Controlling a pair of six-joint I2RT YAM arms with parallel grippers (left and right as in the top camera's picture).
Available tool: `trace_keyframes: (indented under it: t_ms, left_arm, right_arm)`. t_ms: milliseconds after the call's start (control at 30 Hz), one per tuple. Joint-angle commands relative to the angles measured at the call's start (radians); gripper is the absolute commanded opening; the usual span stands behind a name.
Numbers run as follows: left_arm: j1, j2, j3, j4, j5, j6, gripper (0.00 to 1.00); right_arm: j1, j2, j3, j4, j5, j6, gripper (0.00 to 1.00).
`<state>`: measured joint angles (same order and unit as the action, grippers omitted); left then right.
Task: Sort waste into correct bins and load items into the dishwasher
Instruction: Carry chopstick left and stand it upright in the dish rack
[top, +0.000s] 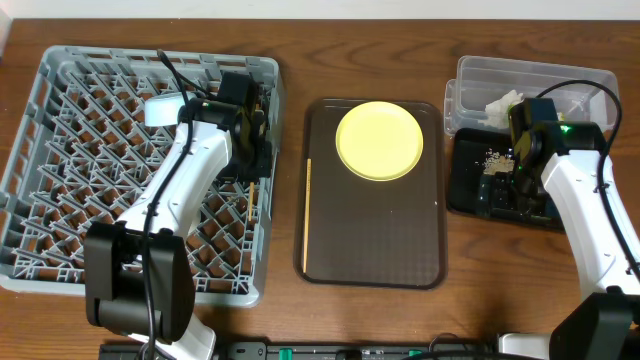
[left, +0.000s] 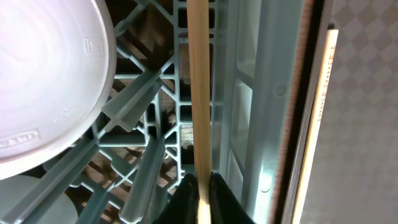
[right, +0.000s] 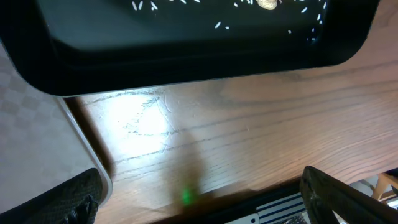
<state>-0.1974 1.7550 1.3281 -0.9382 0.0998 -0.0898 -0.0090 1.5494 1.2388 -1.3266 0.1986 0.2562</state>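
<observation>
The grey dish rack (top: 60, 130) fills the left. My left gripper (top: 255, 150) is over its right edge, shut on a wooden chopstick (left: 200, 93) that lies along the rack lattice (left: 249, 124). A white bowl (left: 43, 81) stands in the rack beside it, and also shows in the overhead view (top: 163, 108). A second chopstick (top: 306, 210) lies on the brown tray's left side (left: 317, 112). The yellow plate (top: 378, 140) sits on that tray. My right gripper (top: 505, 180) is open and empty (right: 202, 199) over the black tray (right: 186, 56), which holds rice crumbs (top: 495, 160).
The brown serving tray (top: 370, 240) lies in the middle; its edge shows in the right wrist view (right: 31, 112). The clear tub (top: 560, 75) at the back right holds white tissue (top: 505, 103). Bare wooden table (right: 249, 124) lies in front of the black tray.
</observation>
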Motion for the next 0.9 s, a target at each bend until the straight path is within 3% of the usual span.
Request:
trace_keyframes:
  t_ms: [0,33,133,533,667,867]
  left_arm:
    - [0.002,0.006,-0.01,-0.002,0.005,0.008,0.45]
    - [0.002,0.006,-0.01,-0.002,0.005,0.008,0.54]
    - [0.002,0.006,-0.01,-0.002,0.005,0.008,0.62]
    - [0.002,0.006,-0.01,-0.002,0.005,0.008,0.64]
    - [-0.003,-0.007,-0.004,0.005,0.005,0.008,0.77]
    - [-0.039,-0.071,0.027,0.006,0.005,0.008,0.79]
  right_arm:
    - [-0.014,-0.014,0.007,-0.002,0.006,0.008,0.99]
    - [-0.014,-0.014,0.007,-0.001,0.006,0.008,0.99]
    - [-0.014,-0.014,0.007,-0.002,0.006,0.009,0.99]
    - [-0.014,-0.014,0.007,-0.001,0.006,0.008,0.99]
    - [-0.014,-0.014,0.007,-0.001,0.006,0.008,0.99]
    - [-0.014,-0.014,0.007,0.0,0.006,0.008,0.99]
